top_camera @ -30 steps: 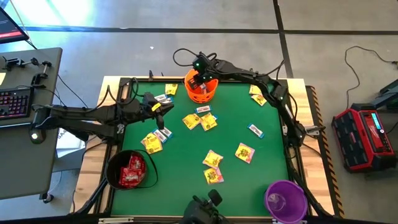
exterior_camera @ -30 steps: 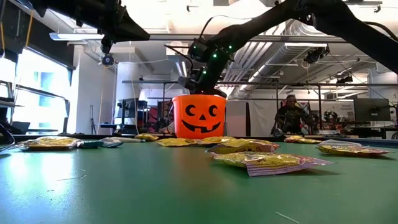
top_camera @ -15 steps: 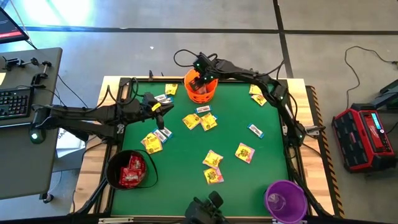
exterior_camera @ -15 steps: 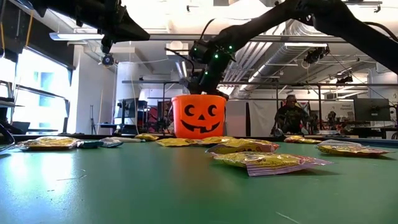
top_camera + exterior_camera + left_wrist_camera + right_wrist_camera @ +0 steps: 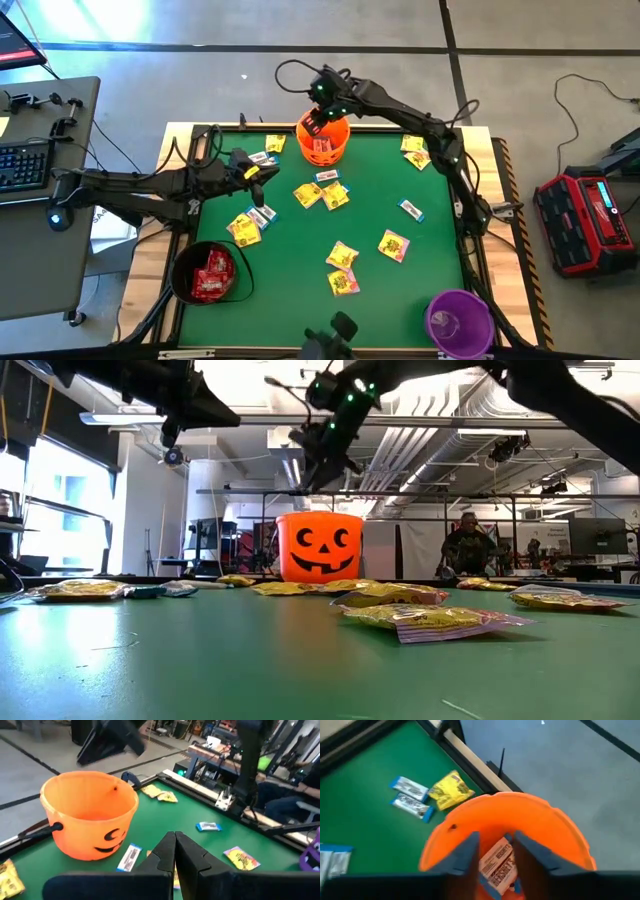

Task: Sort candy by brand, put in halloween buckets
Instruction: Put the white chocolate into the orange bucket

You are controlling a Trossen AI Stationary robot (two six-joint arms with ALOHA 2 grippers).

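Orange bucket (image 5: 322, 145) sits at the tabletop's far edge; from above, the right gripper (image 5: 322, 112) has risen clear of it, so a drop looks done. The low view shows that gripper (image 5: 318, 455) lifted above the rim. Its wrist view shows parted, empty fingers (image 5: 465, 851) over a white-and-blue candy (image 5: 499, 863) inside. The left gripper (image 5: 175, 840), closed, waits near the left edge.

Bright even overhead light; window glare at left in low view; wrist views motion-blurred.
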